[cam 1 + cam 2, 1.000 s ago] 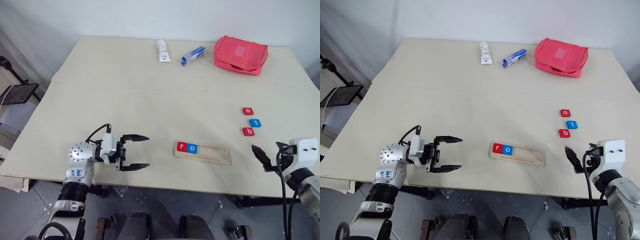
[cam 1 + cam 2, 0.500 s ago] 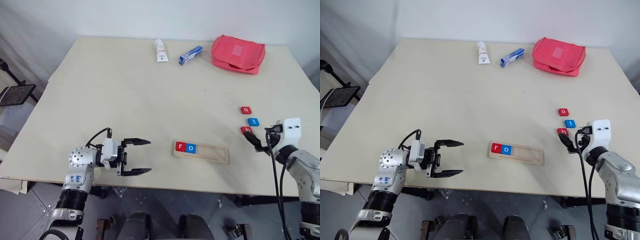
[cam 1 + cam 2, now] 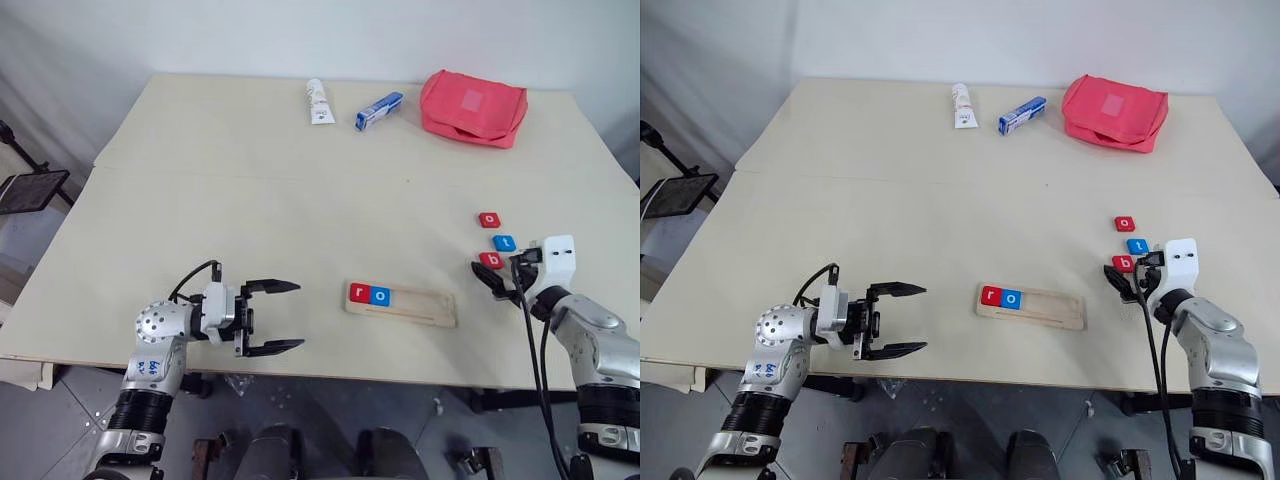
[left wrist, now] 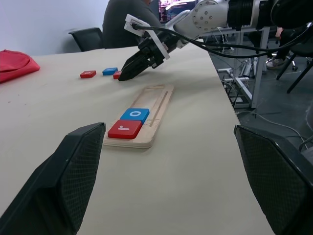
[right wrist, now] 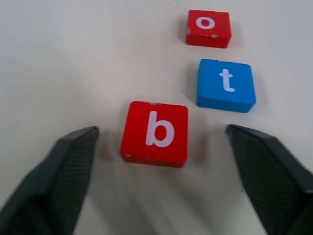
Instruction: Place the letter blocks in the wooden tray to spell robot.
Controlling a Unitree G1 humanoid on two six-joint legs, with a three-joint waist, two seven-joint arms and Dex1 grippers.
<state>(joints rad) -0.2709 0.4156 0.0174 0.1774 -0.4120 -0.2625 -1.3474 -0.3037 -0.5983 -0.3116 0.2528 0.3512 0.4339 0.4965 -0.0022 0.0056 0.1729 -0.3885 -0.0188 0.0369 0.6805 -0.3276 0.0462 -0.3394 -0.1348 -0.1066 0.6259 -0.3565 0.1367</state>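
Note:
The wooden tray [image 3: 425, 308] lies near the table's front edge with a red "r" block [image 3: 360, 293] and a blue "o" block [image 3: 381, 296] at its left end. To the right, three loose letter blocks sit in a column: red "o" [image 3: 488, 219], blue "t" [image 3: 504, 242] and red "b" [image 3: 491, 260]. My right gripper [image 3: 492, 281] is open around the "b" block [image 5: 154, 133], which lies between the fingertips, clear of both. My left gripper [image 3: 298, 316] is open over the front edge, left of the tray, pointing at it.
A red zip pouch [image 3: 472, 106], a blue-and-white box [image 3: 379, 110] and a white tube [image 3: 319, 101] lie along the far edge. Beyond the table's right side the left wrist view shows a seated person [image 4: 129, 22] and chairs.
My right gripper has moved forward over the table from its front right corner up to the red "b" block. The left gripper stays where it was, still open.

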